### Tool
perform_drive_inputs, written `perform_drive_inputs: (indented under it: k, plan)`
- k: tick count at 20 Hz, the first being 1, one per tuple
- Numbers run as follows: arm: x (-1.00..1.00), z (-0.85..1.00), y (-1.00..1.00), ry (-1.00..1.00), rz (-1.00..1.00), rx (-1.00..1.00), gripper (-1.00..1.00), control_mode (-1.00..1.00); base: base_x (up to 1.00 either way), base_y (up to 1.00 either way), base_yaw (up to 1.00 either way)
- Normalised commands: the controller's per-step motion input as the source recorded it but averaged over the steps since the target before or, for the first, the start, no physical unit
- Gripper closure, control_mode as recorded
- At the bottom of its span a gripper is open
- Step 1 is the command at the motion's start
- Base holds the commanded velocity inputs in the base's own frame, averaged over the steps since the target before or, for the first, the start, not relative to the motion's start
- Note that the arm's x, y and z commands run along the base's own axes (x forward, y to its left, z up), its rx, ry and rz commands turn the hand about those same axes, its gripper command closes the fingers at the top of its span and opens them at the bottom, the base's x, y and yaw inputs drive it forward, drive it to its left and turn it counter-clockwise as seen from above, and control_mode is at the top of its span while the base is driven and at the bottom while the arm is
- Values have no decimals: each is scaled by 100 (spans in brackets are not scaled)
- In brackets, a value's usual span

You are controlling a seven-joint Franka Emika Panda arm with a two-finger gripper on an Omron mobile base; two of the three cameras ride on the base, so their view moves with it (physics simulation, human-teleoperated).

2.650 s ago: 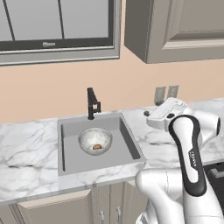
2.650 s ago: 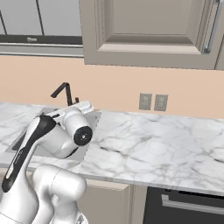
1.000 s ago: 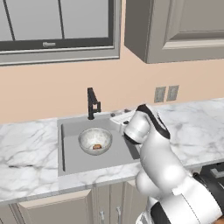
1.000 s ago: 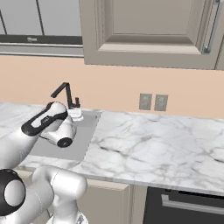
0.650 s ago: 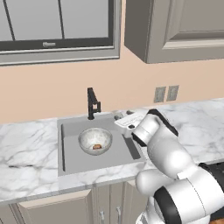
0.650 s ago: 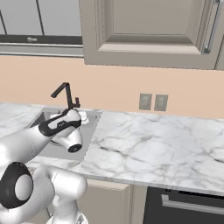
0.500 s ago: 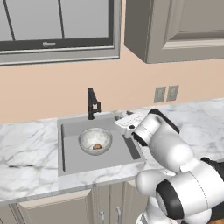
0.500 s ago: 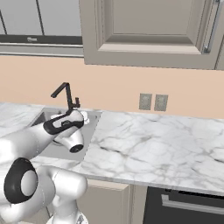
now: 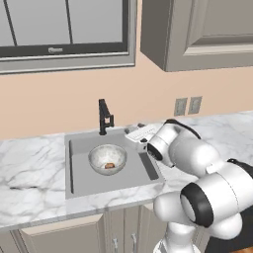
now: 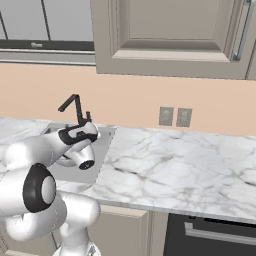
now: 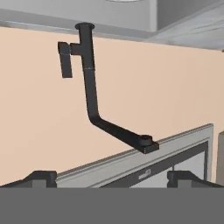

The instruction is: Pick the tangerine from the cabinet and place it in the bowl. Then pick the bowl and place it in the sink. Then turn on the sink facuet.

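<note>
Here the fingers (image 11: 113, 177) stand fully apart and hold nothing; two dark tips rise at the bottom of the hand view, with the sink facuet (image 11: 89, 83) seen upside down between and beyond them, well apart from both tips.

Risks, as judged from this pose:
- The hand is rolled over, so the approach is awkward. A slightly wrong line could knock the spout sideways instead of working the small side handle.
- The handle is a short stub on a thin post. Wide-set fingers may slide past it or catch the post.
- The arm leans over the right rim of the sink (image 9: 74, 180). A low swing could strike the bowl (image 9: 107, 158) or the marble edge.

Materials and shapes:
- Faucet: slim, matte black, upright post with an angled spout, standing at the back rim of the basin.
- Basin: flat-bottomed grey rectangle with straight walls.
- Bowl: round, shallow, mottled glossy whitish-grey, resting in the basin.
- The tangerine (image 9: 109, 165): small, round, orange-brown, lying inside the bowl.
- The surface (image 9: 29, 160): white veined marble, smooth and hard.
</note>
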Motion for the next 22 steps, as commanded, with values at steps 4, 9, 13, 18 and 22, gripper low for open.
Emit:
perform_drive_inputs:
  k: [4, 9, 13, 18, 22]
  plan:
    - [37, 2, 9, 8, -4, 0, -100, -100, 0, 0, 0]
    - [43, 0, 0, 10, -5, 0, -100, -100, 0, 0, 0]
    - [42, -12, 0, 3, -1, 0, -100, -100, 0, 0, 0]
    - [38, -19, 0, 0, 0, 0, -100, -100, 0, 0, 0]
    - [37, -24, 0, 0, 0, 0, -100, -100, 0, 0, 0]
